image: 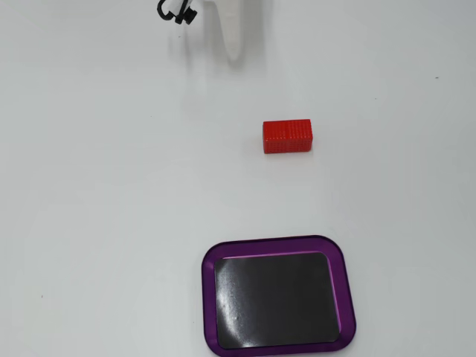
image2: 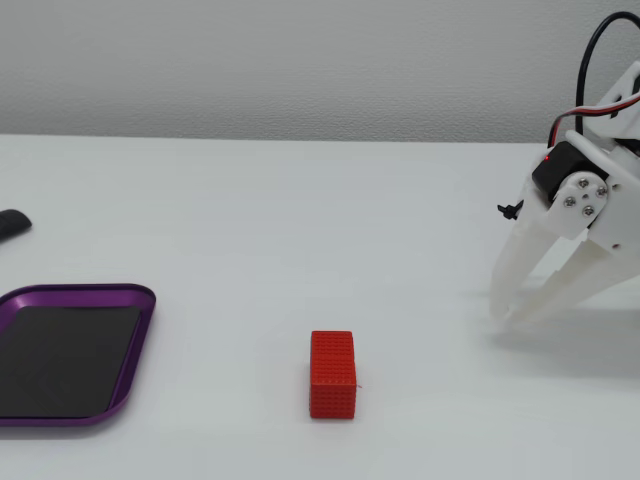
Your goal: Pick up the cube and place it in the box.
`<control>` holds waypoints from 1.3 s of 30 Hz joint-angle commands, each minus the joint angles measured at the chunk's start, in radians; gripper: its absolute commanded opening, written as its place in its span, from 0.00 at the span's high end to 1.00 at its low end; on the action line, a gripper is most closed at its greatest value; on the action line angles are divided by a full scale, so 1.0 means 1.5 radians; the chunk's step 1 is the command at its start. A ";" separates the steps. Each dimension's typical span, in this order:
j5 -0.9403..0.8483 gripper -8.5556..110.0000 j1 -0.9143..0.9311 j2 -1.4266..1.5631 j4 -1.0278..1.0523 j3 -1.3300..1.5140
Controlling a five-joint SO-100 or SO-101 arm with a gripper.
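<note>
The cube (image: 287, 136) is a small red dotted block lying on the white table, alone and untouched; it also shows in a fixed view (image2: 332, 374) near the front middle. The box (image: 209, 297) is a shallow purple-rimmed tray with a dark, empty inside; in a fixed view (image2: 70, 292) it sits at the far left. My white gripper (image2: 505, 312) hangs at the right with its fingertips close together near the table, holding nothing, well apart from the cube. In a fixed view only its tip (image: 235, 56) shows at the top edge.
A small dark object (image2: 10, 223) lies at the left edge of the table. Black and red cables (image2: 590, 70) loop above the arm. A grey wall runs behind the table.
</note>
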 commanded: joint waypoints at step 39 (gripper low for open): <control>-0.065 0.81 -0.028 -0.624 -0.116 -0.517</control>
